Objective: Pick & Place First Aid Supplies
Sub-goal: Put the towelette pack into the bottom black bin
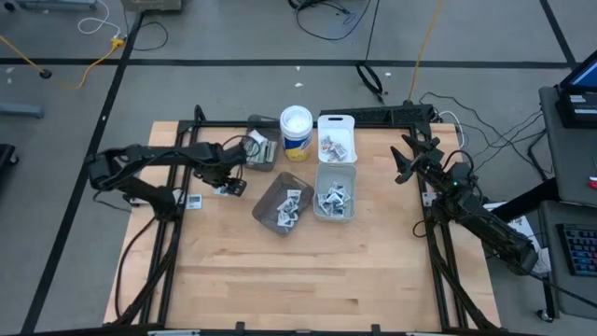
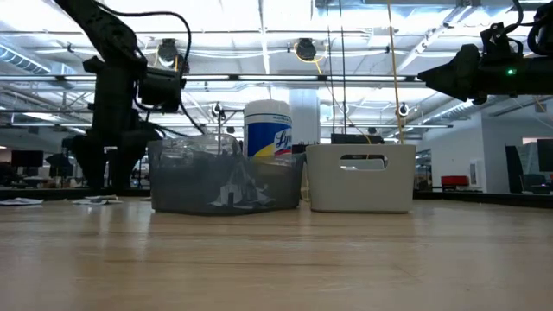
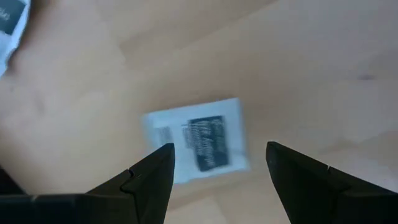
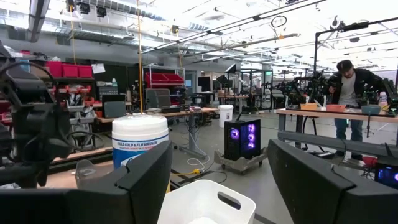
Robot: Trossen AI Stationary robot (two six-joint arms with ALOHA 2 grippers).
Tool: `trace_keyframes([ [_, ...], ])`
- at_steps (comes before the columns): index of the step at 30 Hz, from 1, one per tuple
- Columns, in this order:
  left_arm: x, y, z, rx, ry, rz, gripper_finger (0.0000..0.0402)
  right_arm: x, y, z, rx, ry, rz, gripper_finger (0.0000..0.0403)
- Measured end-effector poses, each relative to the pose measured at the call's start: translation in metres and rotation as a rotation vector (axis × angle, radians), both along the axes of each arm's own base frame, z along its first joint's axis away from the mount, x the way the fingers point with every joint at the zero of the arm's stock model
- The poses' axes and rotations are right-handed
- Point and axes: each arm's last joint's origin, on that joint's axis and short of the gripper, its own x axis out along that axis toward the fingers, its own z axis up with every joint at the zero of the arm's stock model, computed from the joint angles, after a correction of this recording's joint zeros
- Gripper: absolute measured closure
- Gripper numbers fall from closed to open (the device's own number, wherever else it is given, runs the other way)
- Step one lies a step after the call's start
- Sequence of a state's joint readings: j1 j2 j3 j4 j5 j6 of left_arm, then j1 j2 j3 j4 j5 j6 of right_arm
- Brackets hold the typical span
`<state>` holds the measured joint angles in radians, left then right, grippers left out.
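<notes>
Left gripper (image 3: 219,163) is lowered over a white square packet (image 3: 198,142) lying flat on the bare wooden surface (image 1: 308,271), jaws open to either side and not touching it. The packet carries a dark blue printed block and smaller lines of text; print not legible. More packets lie in the smoky bin (image 1: 283,205) and clear bin (image 1: 335,193). Right gripper (image 1: 403,161) is raised at the surface's right edge, jaws open, holding nothing.
</notes>
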<state>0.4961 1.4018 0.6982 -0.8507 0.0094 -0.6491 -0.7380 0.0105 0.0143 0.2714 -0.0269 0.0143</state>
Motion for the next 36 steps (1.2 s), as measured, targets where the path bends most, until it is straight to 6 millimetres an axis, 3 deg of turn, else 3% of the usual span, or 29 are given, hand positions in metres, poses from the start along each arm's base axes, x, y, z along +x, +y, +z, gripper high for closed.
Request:
trace_keyframes([
  [12, 0.0, 0.0, -0.018, 0.01, -0.001, 0.011, 0.0158, 0.0, 0.0, 0.0, 0.0, 0.0, 0.001, 0.014],
  [16, 0.0, 0.0, -0.018, 0.005, -0.002, 0.014, 0.021, 0.0, 0.0, 0.0, 0.0, 0.0, 0.0, 0.014],
  [26, 0.0, 0.0, -0.018, -0.002, 0.001, -0.003, 0.0384, 0.0, 0.0, 0.0, 0.0, 0.0, 0.0, 0.014],
  [36, 0.0, 0.0, -0.017, -0.003, -0.006, -0.012, 0.0394, 0.0, 0.0, 0.0, 0.0, 0.0, 0.0, 0.014],
])
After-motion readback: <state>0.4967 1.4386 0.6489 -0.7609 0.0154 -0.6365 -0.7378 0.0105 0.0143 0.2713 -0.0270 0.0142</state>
